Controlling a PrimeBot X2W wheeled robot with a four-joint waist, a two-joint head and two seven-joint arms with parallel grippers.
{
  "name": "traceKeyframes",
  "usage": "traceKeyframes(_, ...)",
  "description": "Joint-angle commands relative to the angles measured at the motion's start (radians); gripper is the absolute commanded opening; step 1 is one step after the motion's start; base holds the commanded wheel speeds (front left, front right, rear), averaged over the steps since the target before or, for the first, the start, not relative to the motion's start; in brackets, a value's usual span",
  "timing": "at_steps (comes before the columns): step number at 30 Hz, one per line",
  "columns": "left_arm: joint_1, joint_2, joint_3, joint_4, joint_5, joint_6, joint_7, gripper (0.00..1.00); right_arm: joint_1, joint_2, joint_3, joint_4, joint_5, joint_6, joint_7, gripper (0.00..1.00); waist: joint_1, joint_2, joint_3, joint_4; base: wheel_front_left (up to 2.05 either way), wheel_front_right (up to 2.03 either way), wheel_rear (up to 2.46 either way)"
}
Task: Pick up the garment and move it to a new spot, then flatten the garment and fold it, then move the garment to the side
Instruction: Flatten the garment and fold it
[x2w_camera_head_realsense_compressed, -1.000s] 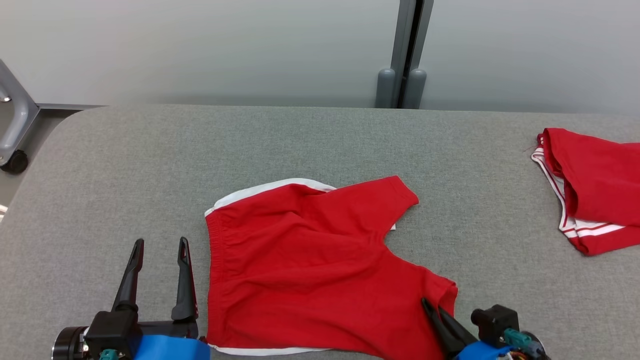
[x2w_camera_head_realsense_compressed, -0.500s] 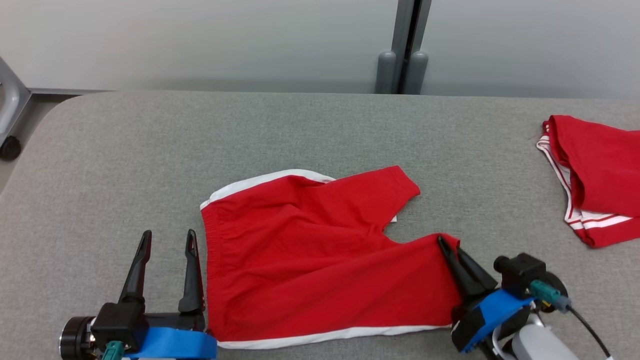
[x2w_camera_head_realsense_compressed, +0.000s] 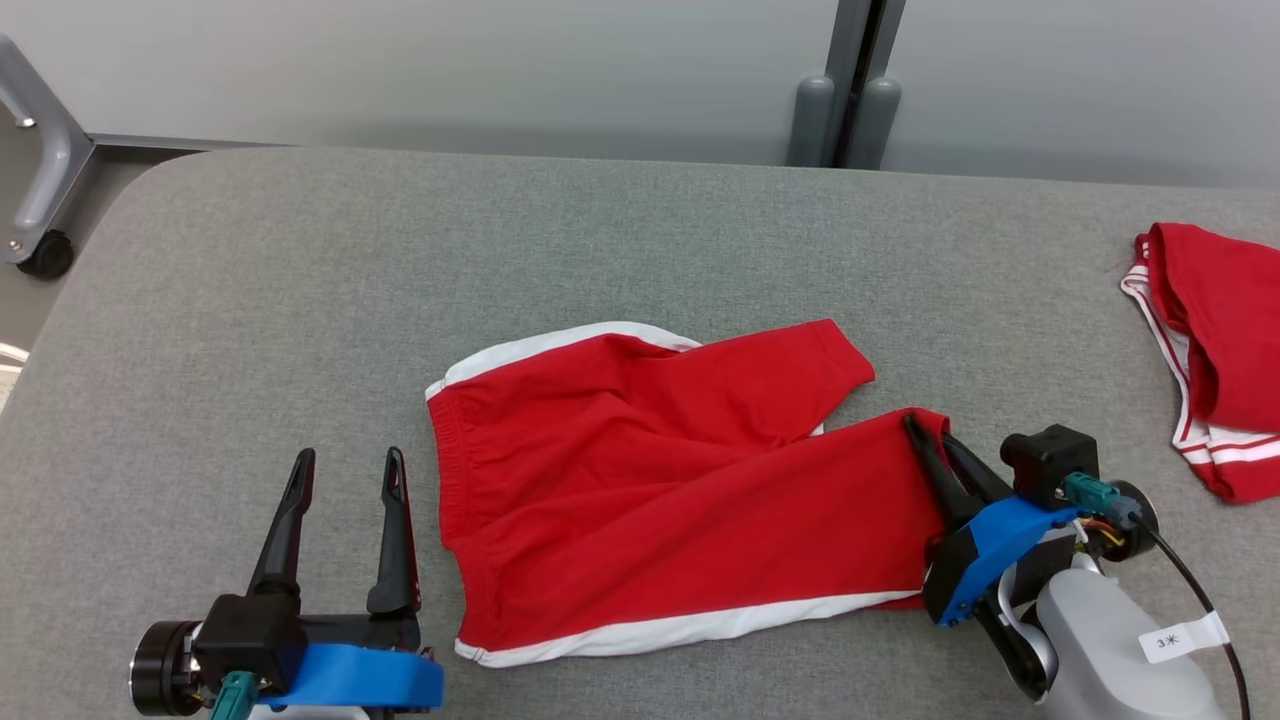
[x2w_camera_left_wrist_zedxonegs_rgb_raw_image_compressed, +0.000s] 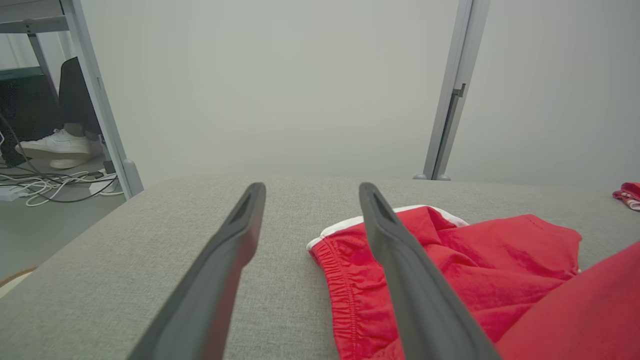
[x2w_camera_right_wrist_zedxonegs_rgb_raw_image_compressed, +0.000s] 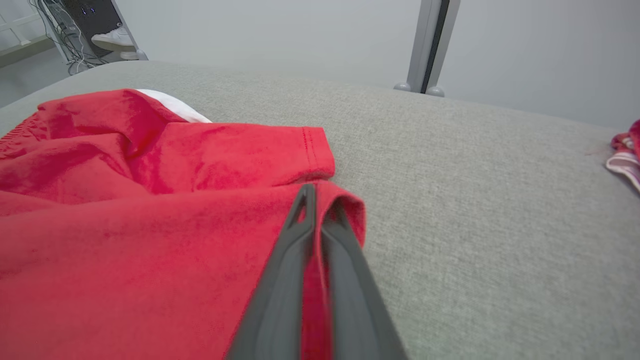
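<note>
The red shorts (x2w_camera_head_realsense_compressed: 660, 480) lie near the middle of the table, elastic waistband to the left and 2 legs reaching right, with white trim along the near edge and at the far corner of the waist. The far leg lies flat with its hem toward the right. The hem corner of the near leg is pinched by the right gripper (x2w_camera_head_realsense_compressed: 930, 432), whose 2 dark fingers are clenched together with red cloth squeezed between them; in the right wrist view the hem curls over the tips of the right gripper (x2w_camera_right_wrist_zedxonegs_rgb_raw_image_compressed: 320, 197). The left gripper (x2w_camera_head_realsense_compressed: 350, 455) sits just beside the waistband with its fingers spread wide and nothing between them; whether its inner finger touches the cloth I cannot tell. The table (x2w_camera_head_realsense_compressed: 300, 280) is a grey fabric-covered pad with rounded corners. A second red garment (x2w_camera_head_realsense_compressed: 1215, 340) with white stripes lies well apart at the right edge. Behind runs a pale wall with a grey post (x2w_camera_head_realsense_compressed: 850, 90), and a metal frame (x2w_camera_head_realsense_compressed: 40, 180) on a caster stands at the left.
</note>
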Motion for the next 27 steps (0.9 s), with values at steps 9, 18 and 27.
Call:
traceKeyframes(9, 0.009, 0.0, 0.017, 0.0, 0.011, 0.009, -0.002, 1.0, 0.063, -0.026, -0.129, -0.063, -0.02, 0.0, -0.003, 1.0, -0.0001, -0.0001, -0.022, -0.05, 0.0, 0.0, 0.0)
traceKeyframes(18, 0.021, 0.0, 0.034, -0.001, 0.024, 0.002, -0.002, 1.0, 0.185, -0.001, -0.28, -0.273, -0.086, 0.0, -0.003, 1.0, -0.0001, -0.0001, -0.051, -0.087, 0.0, 0.0, 0.0)
traceKeyframes(27, 0.042, -0.001, 0.054, 0.022, 0.042, -0.009, -0.002, 1.0, 0.33, 0.067, -0.32, -0.436, -0.137, 0.0, -0.003, 1.0, -0.0001, -0.0001, -0.097, -0.096, 0.0, 0.0, 0.0)
